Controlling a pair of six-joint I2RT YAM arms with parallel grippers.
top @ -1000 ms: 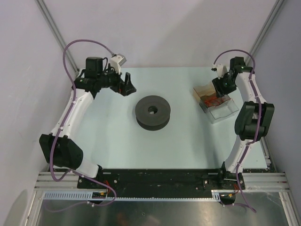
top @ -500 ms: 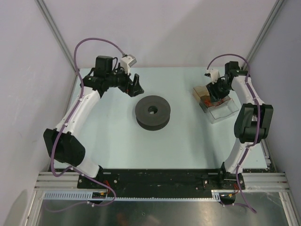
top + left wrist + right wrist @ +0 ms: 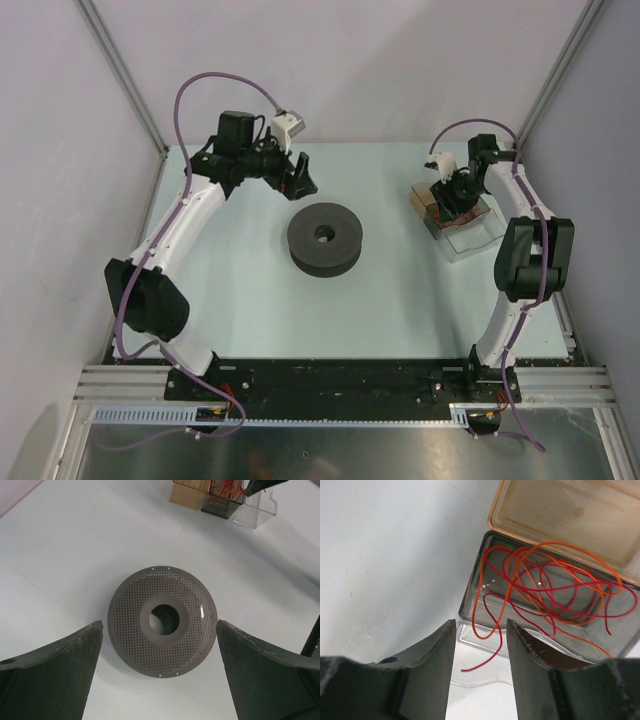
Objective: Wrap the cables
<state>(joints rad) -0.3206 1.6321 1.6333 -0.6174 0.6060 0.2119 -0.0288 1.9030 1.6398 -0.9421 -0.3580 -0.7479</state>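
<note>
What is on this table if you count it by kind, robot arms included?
Robot arms: 2, the left arm and the right arm
Grey spool: 1
Open boxes: 2
Clear tray: 1
Tangle of red-orange wires: 1
Total: 7

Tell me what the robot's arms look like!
The left arm and right arm are white tubes with chunky black joints. A purple cable loops along each. The left end effector and right end effector each have two dark, wedge-shaped fingers.
</note>
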